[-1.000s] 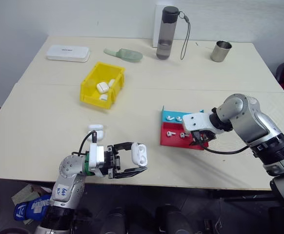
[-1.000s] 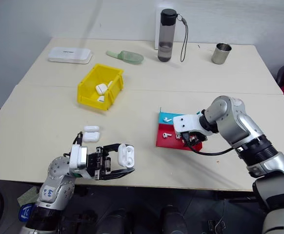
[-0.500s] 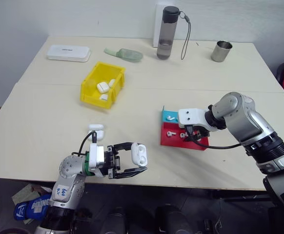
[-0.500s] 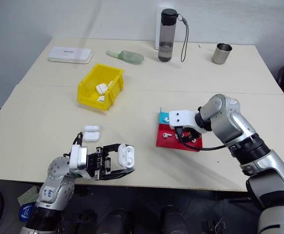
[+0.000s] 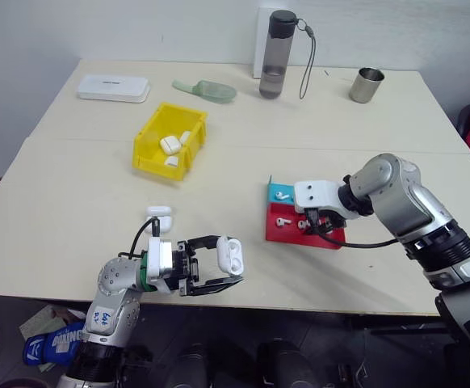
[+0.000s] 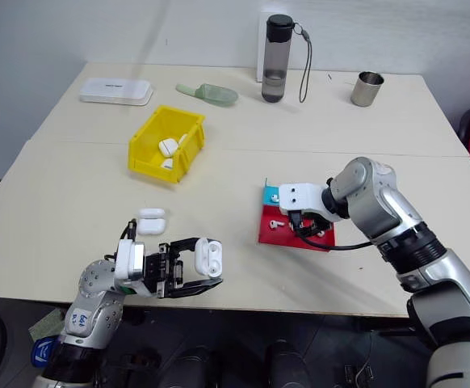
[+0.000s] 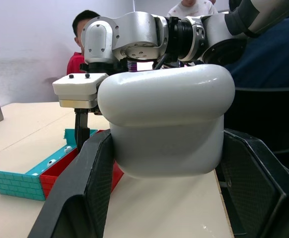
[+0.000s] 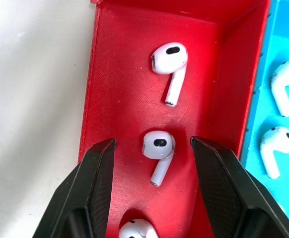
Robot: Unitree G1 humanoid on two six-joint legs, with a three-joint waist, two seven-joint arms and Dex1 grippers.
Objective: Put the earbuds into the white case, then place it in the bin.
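I'm looking at what seems a lab or test room: two plain cream rectangular tables [image 5: 98, 202] are standing pushed together against a bare white wall [image 5: 138, 28], staged props are sitting on them, and people are sitting just beyond the tables in the left wrist view.

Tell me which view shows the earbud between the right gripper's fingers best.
The right wrist view: the earbud lies in the red compartment, square between the open right gripper's fingers. In both eye views the gripper hangs over the tray and the earbuds are tiny specks. The left wrist view shows mostly the white case.
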